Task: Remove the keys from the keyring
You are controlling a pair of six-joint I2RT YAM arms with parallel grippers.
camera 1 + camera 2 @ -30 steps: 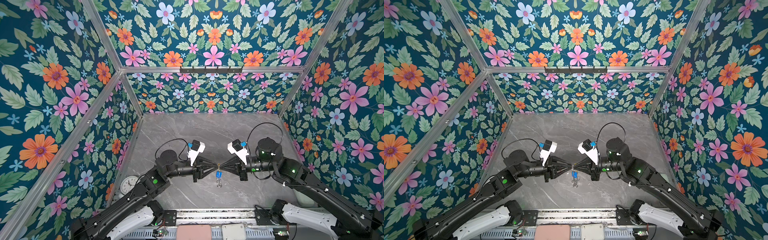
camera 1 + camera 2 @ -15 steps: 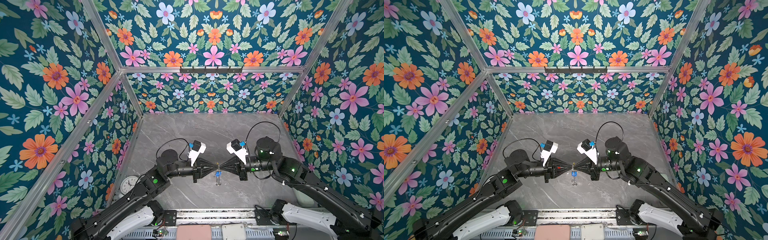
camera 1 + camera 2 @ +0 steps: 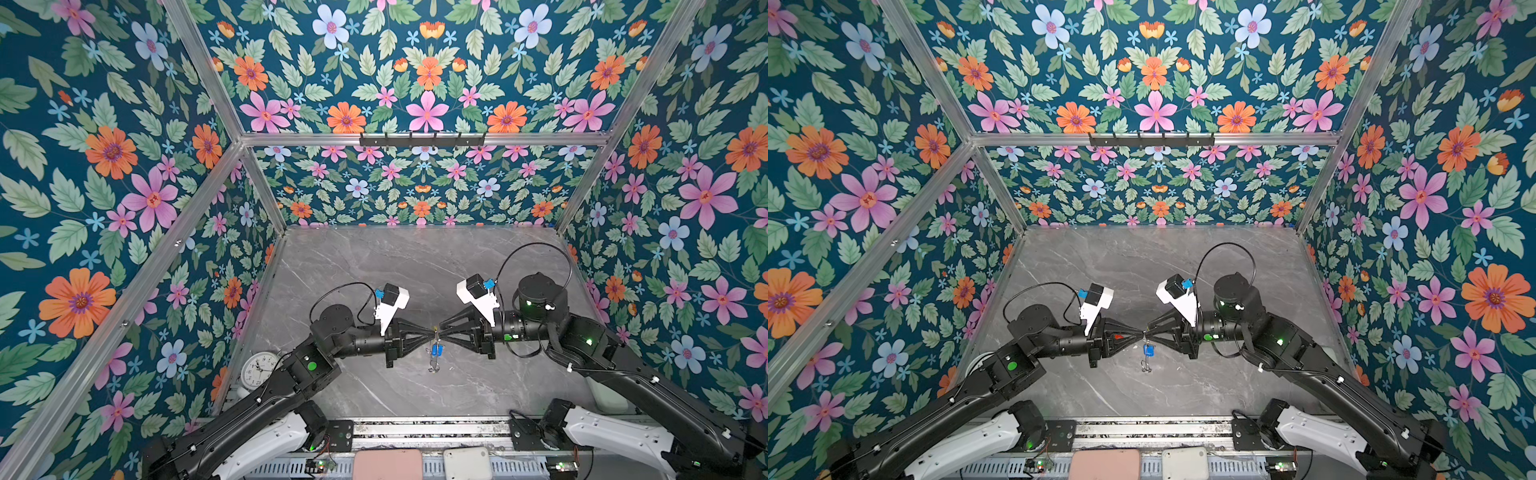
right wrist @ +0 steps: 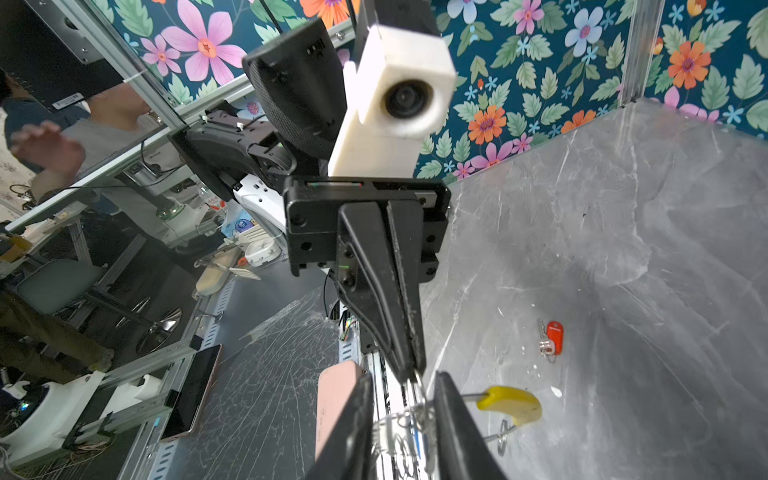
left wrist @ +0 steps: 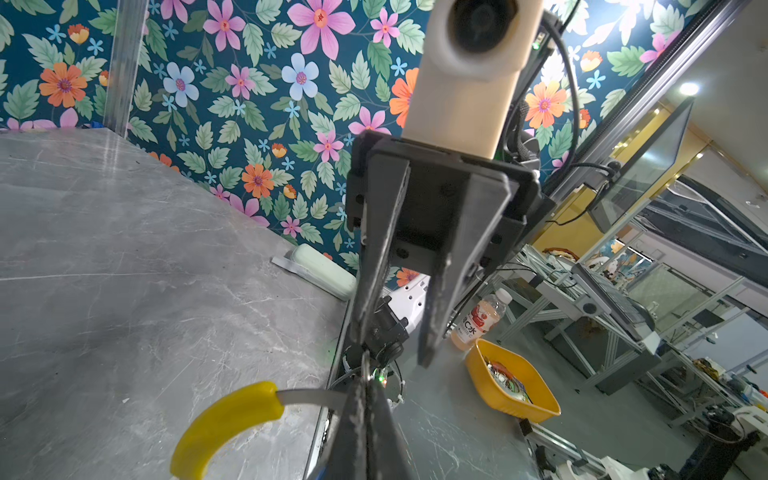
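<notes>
Both grippers meet tip to tip above the front middle of the table. My left gripper (image 3: pixel 430 331) (image 5: pixel 365 374) is shut on the grey band of the keyring, whose yellow segment (image 5: pixel 220 424) (image 4: pixel 511 403) sticks out to one side. Facing it, my right gripper (image 3: pixel 439 331) (image 4: pixel 403 380) has its jaws apart around the ring's small loops. The blue key (image 3: pixel 435 350) (image 3: pixel 1148 350) hangs under the tips, with silver loops (image 3: pixel 433 365) below it. In the right wrist view the red key (image 4: pixel 550 338) lies loose on the table.
A white clock (image 3: pixel 259 368) stands at the table's front left corner. A pale green block (image 5: pixel 324 266) lies by the right wall. A pink phone (image 3: pixel 386 463) and a white box (image 3: pixel 467 463) sit on the front rail. The grey marble table (image 3: pixel 415 266) stretches behind the arms.
My left gripper has finished closing on the keyring. My right gripper, shut before, now has its jaws apart. The hanging blue key has shifted slightly.
</notes>
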